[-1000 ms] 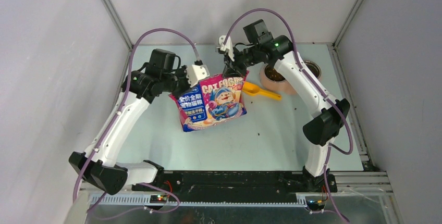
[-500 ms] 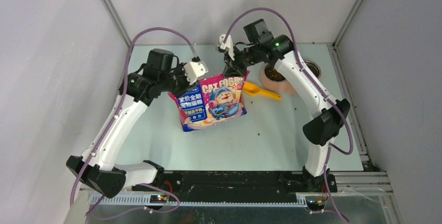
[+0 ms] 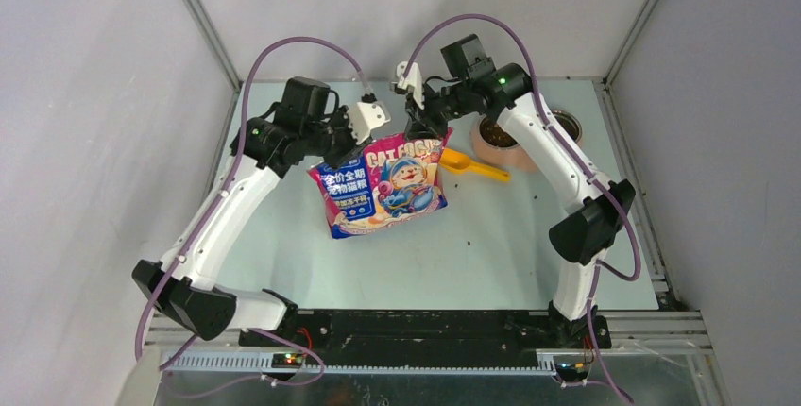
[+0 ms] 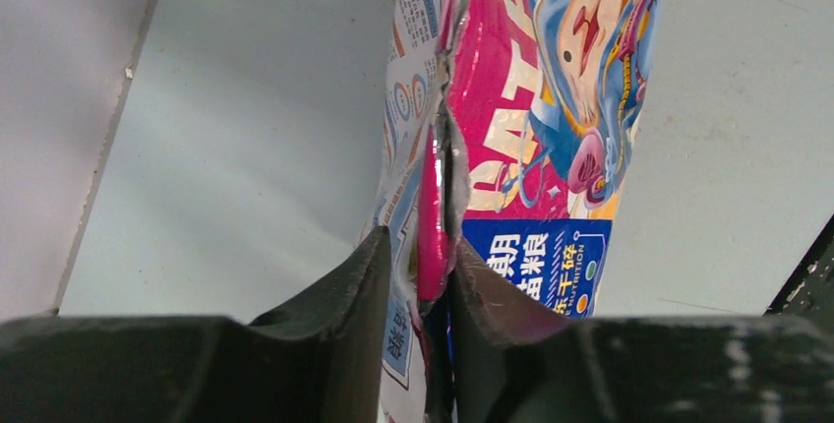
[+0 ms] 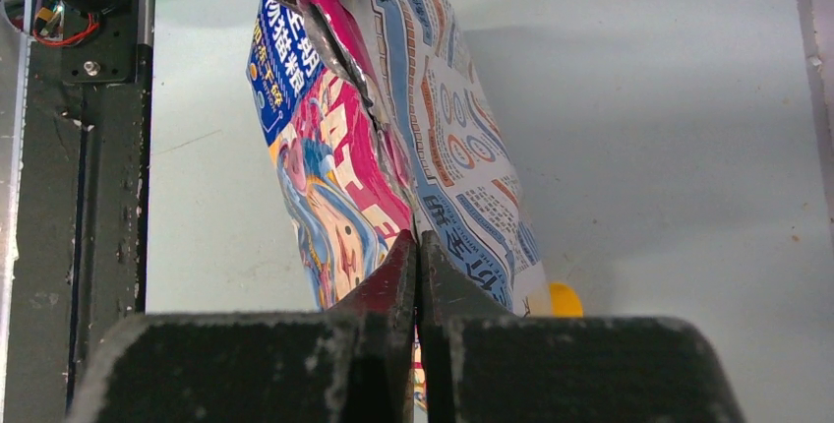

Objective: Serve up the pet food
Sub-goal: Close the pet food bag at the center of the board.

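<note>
Right gripper clamps bag top; left gripper jaws narrow astride its edge, grip indeterminable.

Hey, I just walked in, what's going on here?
A pink-and-blue cat food bag is held upright between the two arms. The right gripper has its jaws shut on one top corner; the left gripper has its jaws either side of the other, though whether they pinch it is unclear. A yellow scoop lies beside it, near a bowl of brown kibble.
</note>
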Action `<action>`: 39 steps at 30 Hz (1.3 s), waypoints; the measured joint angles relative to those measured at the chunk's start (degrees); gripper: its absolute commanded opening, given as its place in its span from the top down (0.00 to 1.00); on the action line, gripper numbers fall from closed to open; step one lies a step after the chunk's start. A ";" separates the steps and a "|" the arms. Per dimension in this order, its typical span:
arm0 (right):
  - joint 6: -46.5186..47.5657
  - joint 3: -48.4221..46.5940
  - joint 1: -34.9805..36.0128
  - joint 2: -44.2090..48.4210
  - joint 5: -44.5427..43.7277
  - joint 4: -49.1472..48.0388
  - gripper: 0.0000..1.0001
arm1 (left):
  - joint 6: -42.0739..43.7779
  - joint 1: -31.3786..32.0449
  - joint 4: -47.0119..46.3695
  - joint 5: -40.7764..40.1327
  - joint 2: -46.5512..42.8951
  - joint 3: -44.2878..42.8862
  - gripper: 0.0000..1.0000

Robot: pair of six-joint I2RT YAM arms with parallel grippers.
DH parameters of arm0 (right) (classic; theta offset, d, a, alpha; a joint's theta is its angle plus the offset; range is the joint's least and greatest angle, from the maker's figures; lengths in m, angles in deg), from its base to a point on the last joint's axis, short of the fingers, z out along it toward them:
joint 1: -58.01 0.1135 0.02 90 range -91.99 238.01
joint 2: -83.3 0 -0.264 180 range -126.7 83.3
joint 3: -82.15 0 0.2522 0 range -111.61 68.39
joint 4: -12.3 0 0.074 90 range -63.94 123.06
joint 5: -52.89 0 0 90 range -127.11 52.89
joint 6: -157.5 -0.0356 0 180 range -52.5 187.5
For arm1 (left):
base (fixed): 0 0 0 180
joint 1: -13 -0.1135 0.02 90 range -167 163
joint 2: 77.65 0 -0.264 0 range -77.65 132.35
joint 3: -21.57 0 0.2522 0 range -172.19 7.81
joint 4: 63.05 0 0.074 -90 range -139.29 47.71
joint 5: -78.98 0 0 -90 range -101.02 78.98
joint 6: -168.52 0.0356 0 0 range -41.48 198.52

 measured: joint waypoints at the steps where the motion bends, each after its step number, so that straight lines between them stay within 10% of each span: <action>1: -0.13 -0.07 0.02 0.00 -0.17 0.00 1.00 | 0.00 0.00 0.11 0.04 0.07 0.00 0.74; 8: -0.13 -1.25 0.22 -0.02 -2.23 0.81 1.00 | -0.09 0.48 0.96 -0.15 0.44 -0.61 0.98; 15: 0.24 -2.40 0.28 -0.02 -4.11 1.88 1.00 | -1.07 0.70 0.22 -1.22 1.01 -1.05 1.00; 22: 0.81 -2.97 0.28 -0.02 -4.61 2.91 1.00 | -1.46 0.44 0.13 -3.17 0.31 -1.03 0.58; 28: 0.98 -3.19 0.22 -0.02 -4.79 3.08 1.00 | -1.33 -1.31 0.50 -5.09 -3.67 -0.31 0.98; 34: 1.01 -3.52 0.22 -0.02 -4.66 2.82 1.00 | -0.94 -1.68 0.09 -4.61 -5.25 1.57 1.00; 39: 1.01 -3.82 0.11 -0.02 -4.70 3.04 1.00 | -0.50 -2.12 0.15 -5.14 -5.68 1.79 0.52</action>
